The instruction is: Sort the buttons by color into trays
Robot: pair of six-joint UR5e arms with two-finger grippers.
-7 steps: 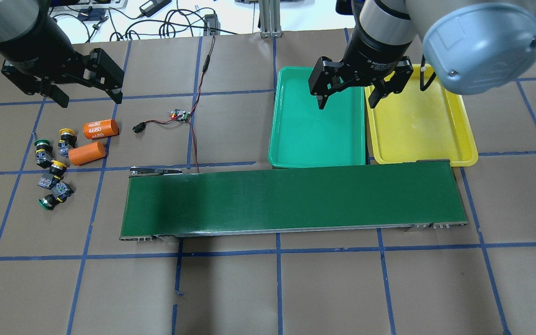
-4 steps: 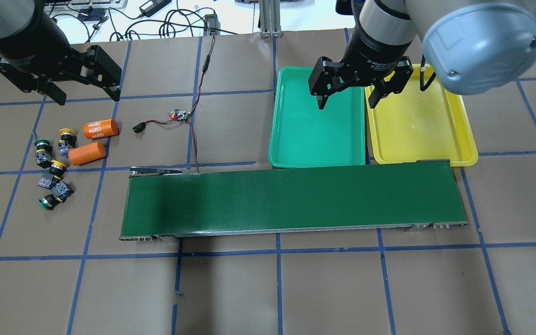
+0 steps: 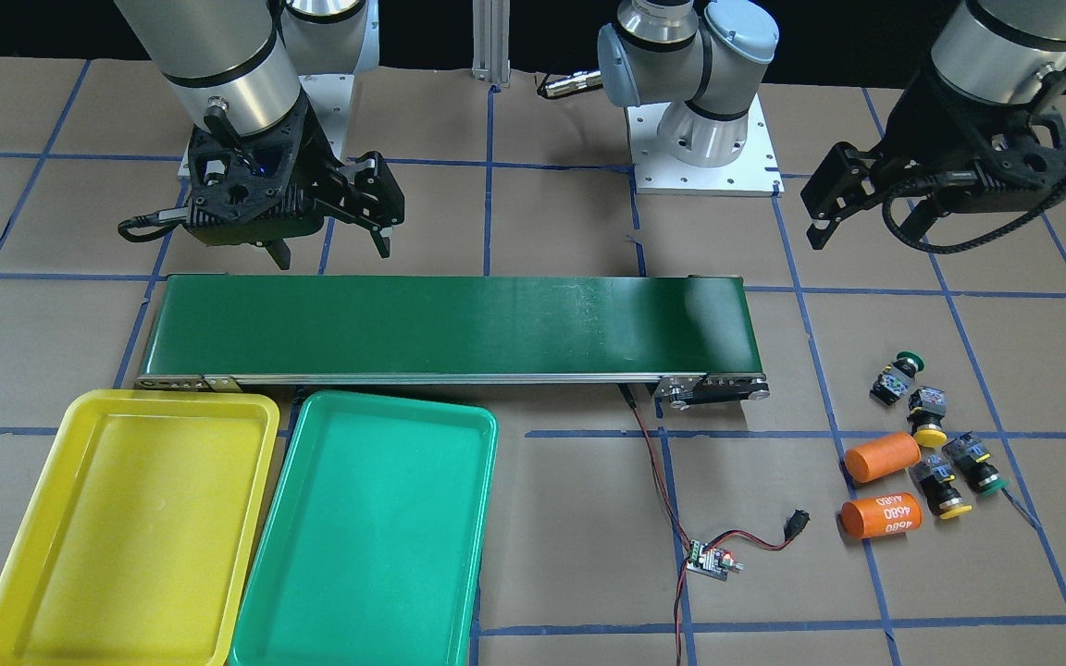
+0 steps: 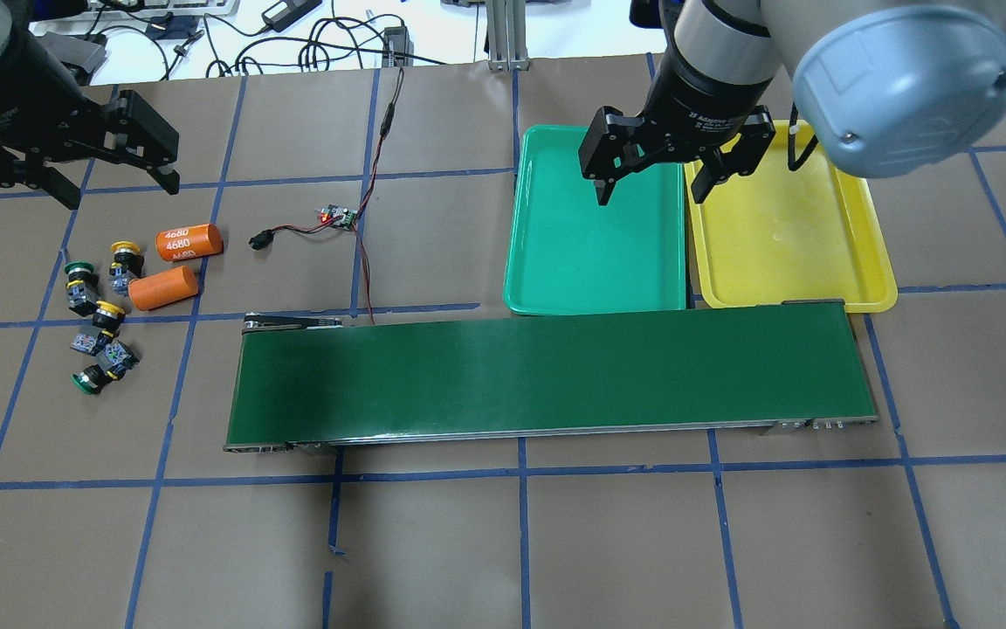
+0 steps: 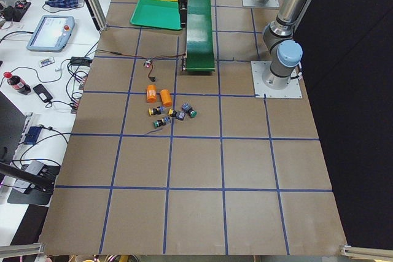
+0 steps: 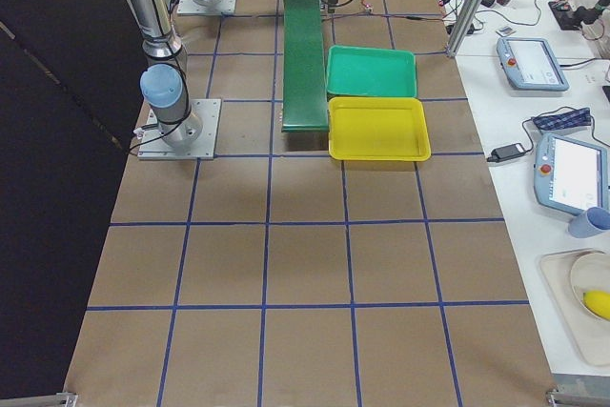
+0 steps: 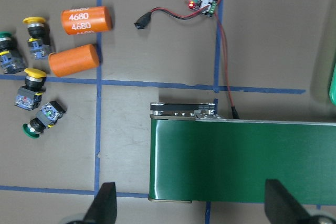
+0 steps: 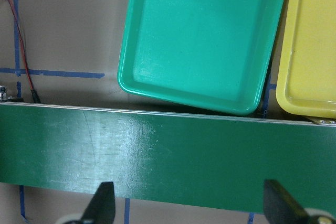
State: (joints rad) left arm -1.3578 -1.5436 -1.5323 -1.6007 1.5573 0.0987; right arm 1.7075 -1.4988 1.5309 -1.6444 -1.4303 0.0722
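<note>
Several buttons lie in a loose cluster at the table's left: a green-capped one (image 4: 79, 279), a yellow-capped one (image 4: 123, 260), another yellow one (image 4: 101, 321) and a green one (image 4: 99, 371), also in the left wrist view (image 7: 32, 82). My left gripper (image 4: 119, 188) hangs open above and beyond the cluster, holding nothing. My right gripper (image 4: 653, 194) hangs open over the conveyor belt, near the teal-green tray (image 4: 512, 262) and the yellow tray (image 4: 883, 262). Both trays hold nothing.
Two orange cylinders (image 4: 189, 242) (image 4: 162, 287) lie right beside the buttons. A long dark green conveyor belt (image 4: 547, 376) crosses the middle, in front of the trays. A small circuit board (image 4: 337, 216) with red and black wires lies beyond the belt's left end.
My left gripper has moved to the left, still open. The right gripper, the buttons and the trays have not moved.
</note>
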